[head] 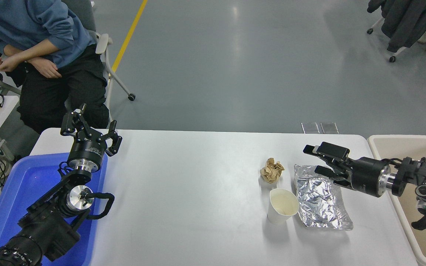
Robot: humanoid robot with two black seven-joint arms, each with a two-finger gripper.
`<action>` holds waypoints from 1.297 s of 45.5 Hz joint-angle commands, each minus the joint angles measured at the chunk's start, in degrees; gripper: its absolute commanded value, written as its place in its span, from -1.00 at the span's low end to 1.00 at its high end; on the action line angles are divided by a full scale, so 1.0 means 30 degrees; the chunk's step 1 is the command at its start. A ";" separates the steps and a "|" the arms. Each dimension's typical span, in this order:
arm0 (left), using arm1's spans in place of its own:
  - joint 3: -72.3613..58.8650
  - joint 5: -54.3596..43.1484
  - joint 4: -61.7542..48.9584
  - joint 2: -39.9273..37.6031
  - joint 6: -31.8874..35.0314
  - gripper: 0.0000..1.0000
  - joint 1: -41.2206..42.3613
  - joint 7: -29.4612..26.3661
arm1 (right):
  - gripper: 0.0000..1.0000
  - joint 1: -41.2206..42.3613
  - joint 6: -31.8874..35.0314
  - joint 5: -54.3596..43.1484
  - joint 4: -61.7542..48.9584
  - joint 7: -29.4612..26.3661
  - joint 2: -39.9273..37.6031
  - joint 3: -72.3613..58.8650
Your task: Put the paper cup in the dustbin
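The white paper cup (281, 206) stands upright on the white table (183, 192), right of centre, its cream inside showing. The beige dustbin (401, 142) sits off the table's right end. My right gripper (312, 159) is open and empty, turned sideways and pointing left over the far end of a foil sheet, up and to the right of the cup and apart from it. My left gripper (89, 127) is open and parked at the far left.
A crumpled brown paper ball (271, 170) lies just behind the cup. A crinkled foil sheet (320, 197) lies right beside the cup. A blue tray (17, 192) sits under the left arm. A seated person (39, 55) is at the far left.
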 commanded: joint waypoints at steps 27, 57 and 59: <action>0.0000 0.0000 0.0000 0.0000 0.0008 1.00 -0.0005 0.0000 | 0.99 0.3513 -0.2446 -0.4706 -0.0768 0.0047 0.2426 -0.5268; 0.0000 0.0000 0.0000 0.0000 0.0009 1.00 -0.0005 0.0000 | 0.99 0.1493 -0.5288 -0.9191 -0.0916 0.0983 0.2015 -0.6324; 0.0000 0.0000 0.0000 0.0000 0.0009 1.00 -0.0005 0.0000 | 0.98 0.1463 -0.5406 -0.9191 -0.0857 0.1218 0.2074 -0.6324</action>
